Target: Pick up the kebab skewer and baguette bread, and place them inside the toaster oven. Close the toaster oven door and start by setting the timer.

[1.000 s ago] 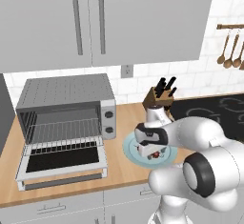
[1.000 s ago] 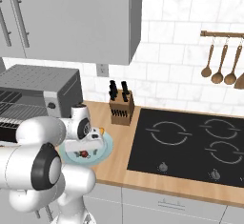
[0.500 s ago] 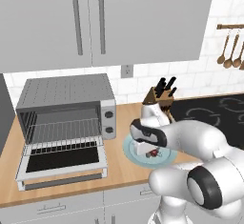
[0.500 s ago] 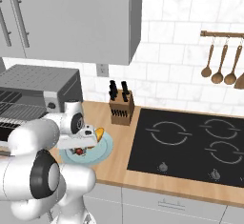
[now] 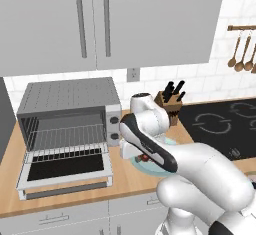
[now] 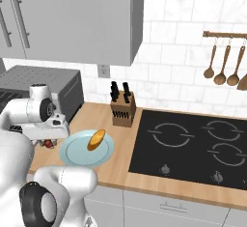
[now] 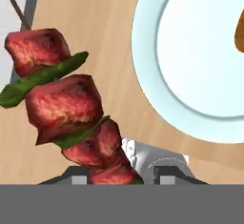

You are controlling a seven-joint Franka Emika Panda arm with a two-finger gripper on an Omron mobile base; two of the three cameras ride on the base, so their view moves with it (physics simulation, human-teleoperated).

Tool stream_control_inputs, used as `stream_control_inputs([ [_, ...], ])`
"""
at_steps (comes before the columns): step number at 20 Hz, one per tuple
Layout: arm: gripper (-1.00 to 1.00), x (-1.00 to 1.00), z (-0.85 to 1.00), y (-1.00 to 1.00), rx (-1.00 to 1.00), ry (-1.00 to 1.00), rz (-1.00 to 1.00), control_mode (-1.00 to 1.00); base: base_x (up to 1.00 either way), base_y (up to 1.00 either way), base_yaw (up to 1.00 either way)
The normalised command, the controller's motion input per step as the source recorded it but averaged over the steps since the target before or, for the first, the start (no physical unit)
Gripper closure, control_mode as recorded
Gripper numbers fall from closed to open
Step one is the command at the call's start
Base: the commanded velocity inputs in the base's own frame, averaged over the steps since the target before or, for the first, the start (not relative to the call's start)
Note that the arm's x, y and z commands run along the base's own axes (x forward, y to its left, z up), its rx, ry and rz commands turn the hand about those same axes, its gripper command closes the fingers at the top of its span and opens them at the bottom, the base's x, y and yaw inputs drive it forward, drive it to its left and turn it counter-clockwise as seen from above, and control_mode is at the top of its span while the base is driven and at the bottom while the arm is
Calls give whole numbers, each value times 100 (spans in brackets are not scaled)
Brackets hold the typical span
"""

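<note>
Lifted off the plate (image 7: 190, 66) since earlier: kebab skewer (image 7: 62, 104), pinched in gripper (image 7: 125, 174), frame lower left. Light, stiff; chunks may slip.

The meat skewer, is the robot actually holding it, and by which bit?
Yes: the gripper holds the kebab skewer by its lower end, the meat chunks sticking out beyond the fingertips.

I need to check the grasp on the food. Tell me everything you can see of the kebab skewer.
The kebab skewer is a thin dark stick threaded with red-brown meat chunks and green vegetable slices between them. In the hand view it runs diagonally, its bare tip toward the top left and its lower end at the gripper, which is shut on it. It hangs above the wooden counter, beside the pale blue plate and off it.
</note>
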Motion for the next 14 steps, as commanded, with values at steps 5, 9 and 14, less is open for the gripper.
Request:
stream_control_inputs([
  [5, 100, -30, 54, 100, 0, 0, -30, -100, 0, 0, 0],
  [9, 100, 16, 43, 100, 0, 0, -25, -100, 0, 0, 0],
  [14, 100, 52, 24, 100, -2, -1, -19, -100, 0, 0, 0],
])
